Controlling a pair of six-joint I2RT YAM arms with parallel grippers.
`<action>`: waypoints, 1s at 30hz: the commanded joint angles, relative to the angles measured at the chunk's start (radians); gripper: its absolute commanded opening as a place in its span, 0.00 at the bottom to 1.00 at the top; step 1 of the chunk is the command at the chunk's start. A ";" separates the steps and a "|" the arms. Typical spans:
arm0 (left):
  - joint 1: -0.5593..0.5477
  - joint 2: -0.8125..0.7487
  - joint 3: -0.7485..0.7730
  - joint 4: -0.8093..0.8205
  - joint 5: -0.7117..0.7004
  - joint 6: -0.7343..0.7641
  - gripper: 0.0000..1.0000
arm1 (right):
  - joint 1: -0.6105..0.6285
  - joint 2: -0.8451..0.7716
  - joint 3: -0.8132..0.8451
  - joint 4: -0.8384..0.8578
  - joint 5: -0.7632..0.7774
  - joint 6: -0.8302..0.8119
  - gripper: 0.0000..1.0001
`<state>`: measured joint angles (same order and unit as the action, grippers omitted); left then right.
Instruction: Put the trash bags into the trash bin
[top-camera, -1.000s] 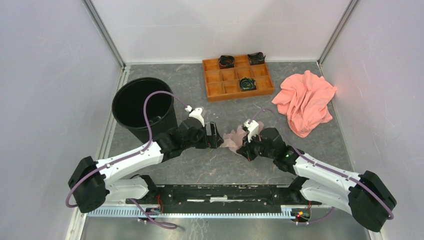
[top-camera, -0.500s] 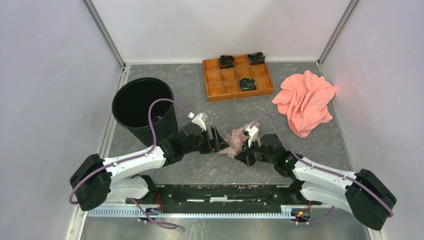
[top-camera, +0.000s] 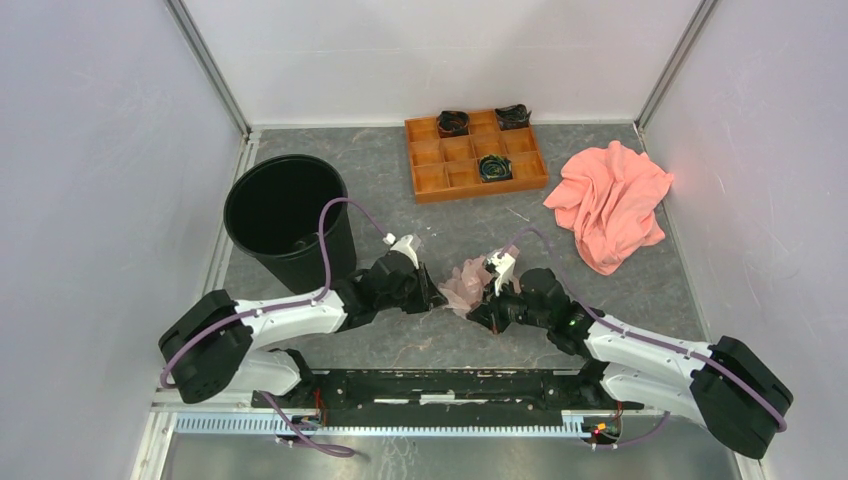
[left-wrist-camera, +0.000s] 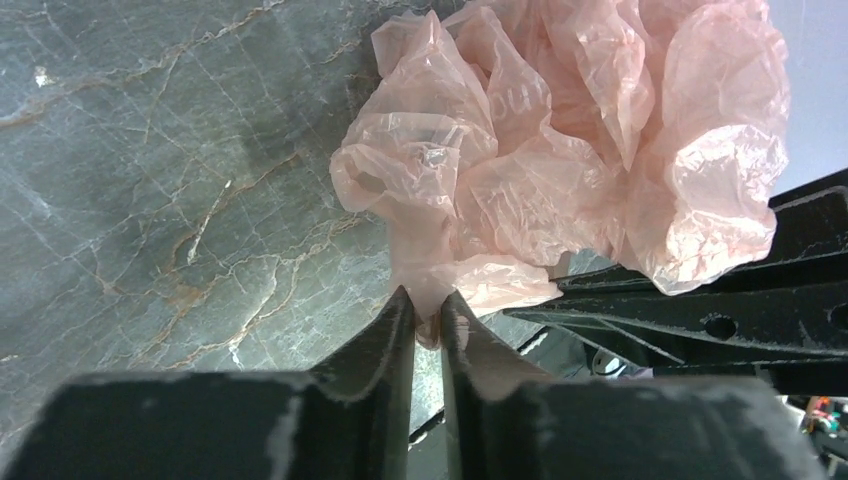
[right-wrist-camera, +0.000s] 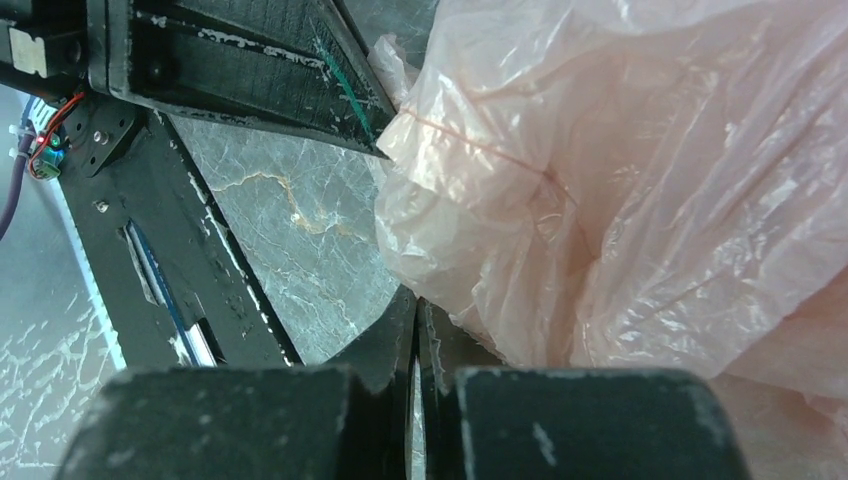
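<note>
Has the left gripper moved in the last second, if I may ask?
Yes: the left gripper moved toward the near edge, away from the orange tray, closing on the pink bag.

Both arms have white middle parts and fat black joints. The left arm (top-camera: 290, 318) starts at 7 o'clock and the right arm (top-camera: 640, 345) at 5 o'clock. A thin purple cable (top-camera: 321, 245) curls over each one. The left gripper (left-wrist-camera: 428, 300) has dark fingers (left-wrist-camera: 370, 400) with scratched, chipped edges. A tiny green light (top-camera: 574, 321) glows on the right arm.
</note>
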<state>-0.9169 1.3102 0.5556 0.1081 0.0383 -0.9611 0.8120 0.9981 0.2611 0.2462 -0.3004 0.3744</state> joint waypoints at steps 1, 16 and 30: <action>-0.002 -0.019 -0.009 0.004 -0.061 0.009 0.15 | 0.009 0.009 -0.014 0.025 -0.010 0.001 0.07; -0.002 -0.177 0.005 -0.329 -0.240 0.199 0.02 | 0.013 -0.176 0.310 -0.517 0.349 -0.181 0.67; -0.002 -0.246 -0.028 -0.345 -0.240 0.178 0.02 | 0.020 -0.079 0.372 -0.431 0.237 -0.208 0.98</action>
<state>-0.9188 1.0927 0.5453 -0.2306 -0.1814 -0.8127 0.8200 0.8703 0.5915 -0.2623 0.1150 0.2096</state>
